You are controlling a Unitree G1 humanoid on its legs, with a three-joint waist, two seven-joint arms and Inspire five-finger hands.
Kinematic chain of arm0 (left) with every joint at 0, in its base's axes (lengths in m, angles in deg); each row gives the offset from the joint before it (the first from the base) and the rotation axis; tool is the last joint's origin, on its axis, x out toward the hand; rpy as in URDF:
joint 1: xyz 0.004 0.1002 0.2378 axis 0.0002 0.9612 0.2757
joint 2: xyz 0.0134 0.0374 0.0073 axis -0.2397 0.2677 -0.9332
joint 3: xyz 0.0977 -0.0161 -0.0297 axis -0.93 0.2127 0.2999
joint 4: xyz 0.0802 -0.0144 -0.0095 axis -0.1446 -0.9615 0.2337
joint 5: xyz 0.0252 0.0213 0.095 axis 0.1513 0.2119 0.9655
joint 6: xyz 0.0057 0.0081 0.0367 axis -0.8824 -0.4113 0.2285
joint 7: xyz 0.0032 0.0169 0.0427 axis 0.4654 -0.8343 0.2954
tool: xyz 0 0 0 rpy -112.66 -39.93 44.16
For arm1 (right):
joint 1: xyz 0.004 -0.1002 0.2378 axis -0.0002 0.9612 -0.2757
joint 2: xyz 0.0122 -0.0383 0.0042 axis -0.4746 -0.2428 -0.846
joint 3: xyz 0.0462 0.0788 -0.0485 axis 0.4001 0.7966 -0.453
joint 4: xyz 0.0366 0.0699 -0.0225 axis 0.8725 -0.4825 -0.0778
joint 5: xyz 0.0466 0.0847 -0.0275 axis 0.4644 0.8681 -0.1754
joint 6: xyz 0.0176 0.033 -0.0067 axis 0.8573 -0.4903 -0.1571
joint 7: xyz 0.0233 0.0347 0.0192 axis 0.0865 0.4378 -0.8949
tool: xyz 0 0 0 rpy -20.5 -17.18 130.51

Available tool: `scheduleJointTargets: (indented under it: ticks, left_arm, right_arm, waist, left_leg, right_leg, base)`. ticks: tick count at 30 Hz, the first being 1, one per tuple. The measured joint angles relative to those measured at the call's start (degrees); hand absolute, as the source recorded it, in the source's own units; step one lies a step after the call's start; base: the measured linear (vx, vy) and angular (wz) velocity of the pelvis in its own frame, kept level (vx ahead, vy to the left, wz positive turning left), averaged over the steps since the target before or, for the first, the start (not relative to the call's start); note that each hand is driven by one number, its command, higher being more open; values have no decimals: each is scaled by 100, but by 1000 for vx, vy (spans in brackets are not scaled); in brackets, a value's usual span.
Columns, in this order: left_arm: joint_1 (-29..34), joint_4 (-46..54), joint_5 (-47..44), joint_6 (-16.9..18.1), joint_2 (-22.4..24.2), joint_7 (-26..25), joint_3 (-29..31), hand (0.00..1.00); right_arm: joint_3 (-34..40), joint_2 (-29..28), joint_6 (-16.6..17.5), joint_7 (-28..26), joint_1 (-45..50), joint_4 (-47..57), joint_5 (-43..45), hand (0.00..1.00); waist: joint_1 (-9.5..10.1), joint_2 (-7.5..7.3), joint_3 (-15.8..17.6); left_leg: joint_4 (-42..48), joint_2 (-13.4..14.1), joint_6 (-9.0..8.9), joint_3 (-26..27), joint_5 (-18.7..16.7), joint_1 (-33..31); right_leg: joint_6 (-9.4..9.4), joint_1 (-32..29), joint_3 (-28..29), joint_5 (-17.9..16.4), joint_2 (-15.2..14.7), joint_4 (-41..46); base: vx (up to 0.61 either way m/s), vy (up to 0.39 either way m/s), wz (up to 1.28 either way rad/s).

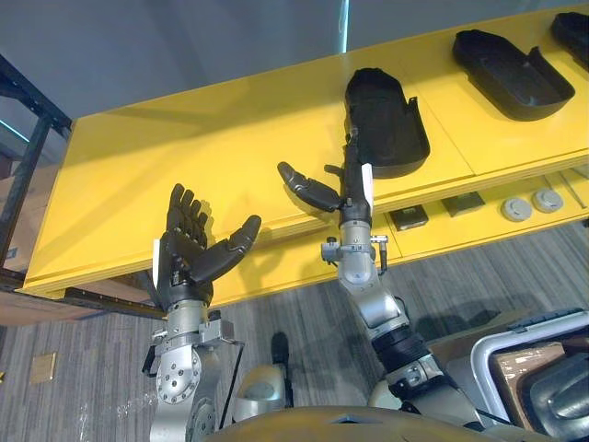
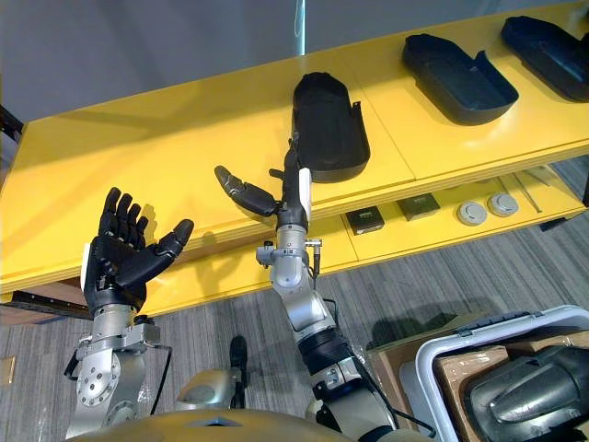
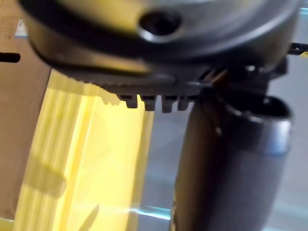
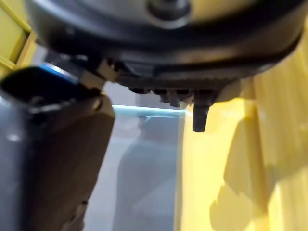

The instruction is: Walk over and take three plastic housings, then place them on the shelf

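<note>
Big yellow shelf [image 1: 230,138] right across, and three black plastic housings on its top. There's the mid-shelf housing [image 2: 327,115], reaching down to the front edge, a second housing [image 2: 456,69] toward the right end, and a third housing [image 2: 548,41] at the right end by the back edge.

On the floor in front of the shelf, to the right, sits one white-rimmed bin [image 2: 425,378] with a grey moulded part [image 2: 534,391] inside.

The right hand [image 1: 354,189] is up at the front edge. Its fingers are straight and together, pointing along the near end of the mid-shelf housing, and its thumb sticks out sideways. Touching or just short, I cannot tell.

The left hand [image 1: 189,244] is raised before the front edge toward the left end, fingers spread, holding nothing.

On the lower level are two dark square pieces [image 1: 408,217] and two grey discs [image 1: 516,209].
</note>
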Motion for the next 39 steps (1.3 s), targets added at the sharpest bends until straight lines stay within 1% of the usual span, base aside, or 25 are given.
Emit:
scheduleJointTargets:
  ticks: [2,3,5,6,7,8,10,12,14,15,18,20,21,24,26,27,30,32,33,36,37,39]
  left_arm:
    - [-4,0,0,0,-1,-4,0,100]
    - [-3,0,0,-1,-1,-2,-3,100]
    - [-3,-1,1,-1,-11,2,-1,100]
    - [-9,-1,3,-2,-14,8,-1,100]
    - [-24,-1,13,-4,-17,19,-12,100]
    - [-52,-1,16,-5,-24,18,-43,100]
    - [-62,-1,17,-5,-29,20,-52,100]
    - [-70,-1,28,-6,-38,32,-48,100]
    - [-112,1,34,-6,-41,71,-49,100]
    - [-152,1,35,-6,-55,73,-36,100]
    - [-232,1,34,-4,-88,64,111,100]
    - [-239,1,34,-3,-137,52,186,100]
    - [-231,1,34,-1,-149,50,210,100]
    - [-227,1,34,14,-155,48,303,100]
    - [-241,1,44,15,-155,49,283,100]
    - [-248,1,69,15,-157,49,267,100]
    - [-286,1,370,15,-164,39,258,100]
    - [-293,2,424,17,-169,38,285,100]
    - [-294,1,424,17,-170,38,292,100]
    - [-295,3,424,17,-176,45,376,100]
    - [-291,6,423,17,-176,42,404,100]
    - [-267,16,423,17,-173,46,555,100]
  right_arm:
    - [-3,38,77,-144,40,17,7,100]
    - [-22,95,117,-298,84,75,101,100]
    - [-51,230,192,-848,208,405,871,100]
    - [-52,246,194,-997,239,528,1150,100]
    - [-59,291,194,-1287,368,898,1608,100]
    - [-73,382,197,-1619,564,1430,2041,100]
    - [-74,493,199,-2030,756,2048,2454,100]
    - [28,761,201,-2584,957,3012,2777,100]
    - [256,908,196,-2899,1178,3525,2955,100]
    - [518,1000,188,-3121,1435,3863,3070,0]
    - [1235,1175,142,-3557,2150,4172,3225,0]
    - [1616,1286,102,-3649,2598,4204,3238,0]
    - [1822,1349,42,-3686,2876,4203,3303,0]
    - [2104,1359,-1,-3742,3269,4203,3353,0]
    - [2126,1368,3,-3796,3341,4203,3339,0]
    - [2125,1368,15,-3820,3339,4203,3332,0]
    - [2047,1379,87,-3849,3277,4143,3309,0]
    - [1947,1389,294,-3809,3069,3812,3110,0]
    - [1944,1390,299,-3793,3007,3718,3093,0]
    - [1930,1391,314,-3577,2717,3233,3088,0]
    - [1916,1391,315,-3529,2668,3171,3084,0]
    - [1811,1391,324,-3329,2437,2891,2843,0]
  waist:
    - [-28,0,0]
    - [-41,0,0]
    - [-120,-3,-1]
    - [-133,-3,-1]
    - [-135,-5,-2]
    - [-139,-9,-4]
    - [-167,-24,-12]
    - [-285,-128,-74]
    - [-288,-198,-118]
    - [-303,-250,-141]
    - [-430,-356,-192]
    - [-456,-377,-185]
    - [-504,-378,-185]
    - [-615,-386,-178]
    - [-715,-393,-174]
    - [-732,-391,-174]
    - [-716,-393,-169]
    - [-683,-400,-160]
    - [-673,-403,-155]
    - [-556,-393,-141]
    - [-558,-388,-135]
    - [-513,-383,-128]
  left_leg:
    - [0,0,2,57,-6,25]
    - [-1,2,4,103,-17,40]
    - [-2,7,13,176,-46,46]
    - [-2,13,-26,207,-85,45]
    - [-1,32,-27,275,-96,48]
    - [-1,50,-22,321,-96,45]
    - [0,77,-14,344,-90,45]
    - [1,123,-24,378,-91,59]
    - [1,139,-48,440,-111,68]
    - [2,147,-57,475,-121,72]
    - [2,180,-69,555,-150,87]
    - [1,207,-80,657,-177,119]
    - [1,215,-91,692,-201,130]
    - [22,274,-116,837,-255,147]
    - [79,307,-122,826,-279,100]
    - [86,313,-122,817,-279,91]
    - [160,337,-131,773,-294,67]
    - [160,336,-130,713,-292,53]
    - [160,335,-129,687,-291,53]
    - [153,333,-123,512,-281,17]
    - [153,330,-121,456,-268,-7]
    - [137,330,-123,344,-226,-46]
  right_leg:
    - [4,-6,56,27,5,-28]
    - [6,-6,105,56,16,-77]
    - [-1,-13,173,132,40,-190]
    - [-2,-28,208,149,52,-212]
    - [-27,-43,266,184,85,-281]
    - [-10,-56,299,226,108,-327]
    - [-18,-52,316,250,144,-381]
    - [-28,-59,356,250,192,-389]
    - [-29,-95,429,250,212,-399]
    - [-30,-108,459,251,223,-410]
    - [-57,-111,514,279,271,-473]
    - [-63,-142,618,298,306,-497]
    - [-62,-144,642,302,316,-516]
    - [-77,-206,776,332,388,-580]
    - [-82,-208,769,329,414,-582]
    - [-83,-211,765,329,420,-583]
    - [-86,-192,745,331,434,-576]
    - [-86,-161,672,330,433,-583]
    - [-87,-138,635,329,432,-589]
    - [-113,-42,475,308,430,-602]
    - [-116,-21,433,305,428,-608]
    - [-126,16,300,299,431,-616]
  base:
    - [-28,12,-22]
    - [-44,16,-23]
    - [-46,17,-22]
    - [-36,14,-22]
    - [-24,10,-25]
    - [-14,3,-21]
    - [14,-17,-10]
    - [31,-31,-10]
    - [31,-16,-17]
    - [33,-9,-15]
    - [16,-7,-13]
    - [-8,-3,-25]
    - [-10,0,-21]
    - [-3,-3,-26]
    - [-1,-11,-8]
    - [9,-21,5]
    - [23,-10,6]
    - [8,-5,12]
    - [-3,-5,21]
    - [-9,-4,25]
    - [-20,-11,34]
    - [-20,-11,26]
